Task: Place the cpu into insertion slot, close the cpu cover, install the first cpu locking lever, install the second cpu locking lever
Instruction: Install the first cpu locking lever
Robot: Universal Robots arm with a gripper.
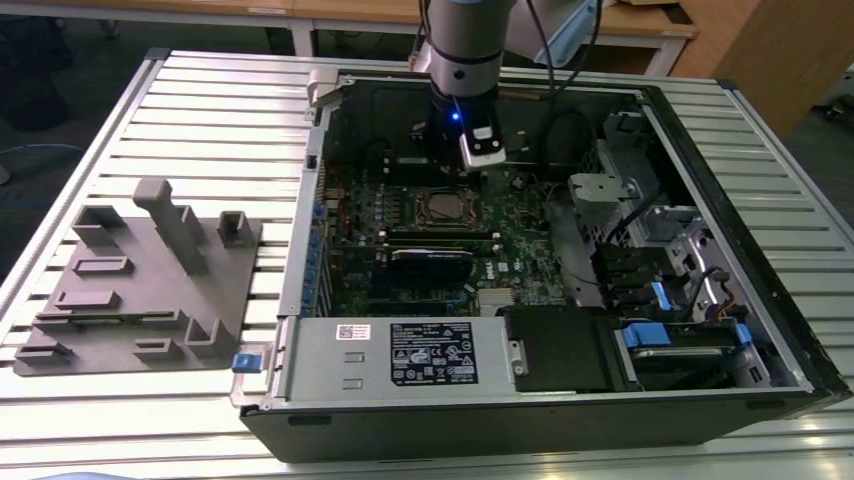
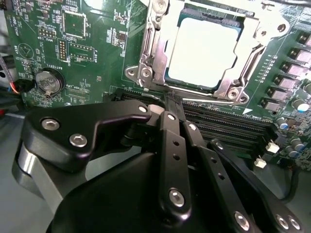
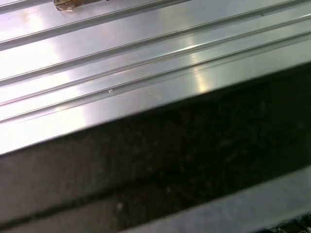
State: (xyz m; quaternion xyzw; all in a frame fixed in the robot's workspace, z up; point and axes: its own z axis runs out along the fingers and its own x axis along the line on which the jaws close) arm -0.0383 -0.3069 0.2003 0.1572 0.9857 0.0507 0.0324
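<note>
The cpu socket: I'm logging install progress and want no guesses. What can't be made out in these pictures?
- Latching: in the second wrist view the gripper hides the near edge of the cpu cover, so whether it is locked down is unclear.
- Cover's far side: cut off by that picture's edge.
- Exterior view: the cpu is too small to judge its seating.

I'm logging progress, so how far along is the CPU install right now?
The cpu already sits in the socket, and the cpu cover looks lowered around it, framing its pale top. The gripper is shut, holds nothing, and hangs at the socket's edge. Whether either locking lever is latched cannot be told, so those may remain.
</note>
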